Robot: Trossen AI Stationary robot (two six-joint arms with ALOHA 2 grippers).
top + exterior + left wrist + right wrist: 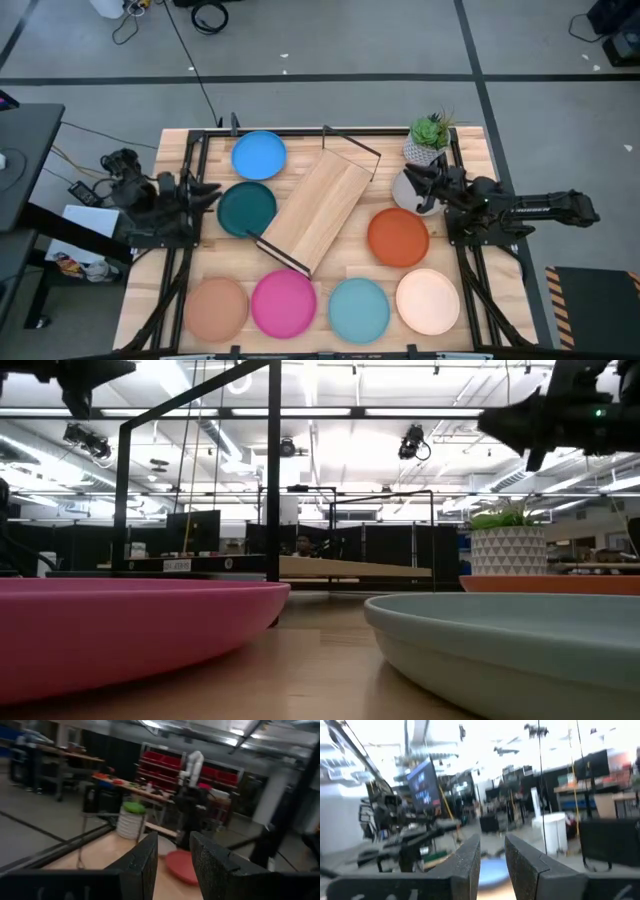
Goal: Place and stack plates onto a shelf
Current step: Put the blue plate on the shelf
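The shelf [315, 208], a light-wood plank with black wire end frames, stands slantwise at the table's middle; the low view shows the shelf [350, 568] too. No plate is on it. The blue plate [258, 155] and dark teal plate [246, 208] lie to its left and the orange plate [398, 237] to its right. The tan plate [215, 308], pink plate [283, 303], light teal plate [358, 308] and cream plate [428, 300] line the near edge. The grey plate [404, 192] is partly hidden under my right gripper [415, 178]. My left gripper [205, 193] hovers beside the dark teal plate. Both are open by a narrow gap and hold nothing.
A potted plant [430, 140] in a white patterned pot stands at the far right corner, just behind my right gripper. Black frame rails [195, 170] run along the table's left and right sides. In the low view the pink plate [130, 630] and light teal plate [510, 640] fill the foreground.
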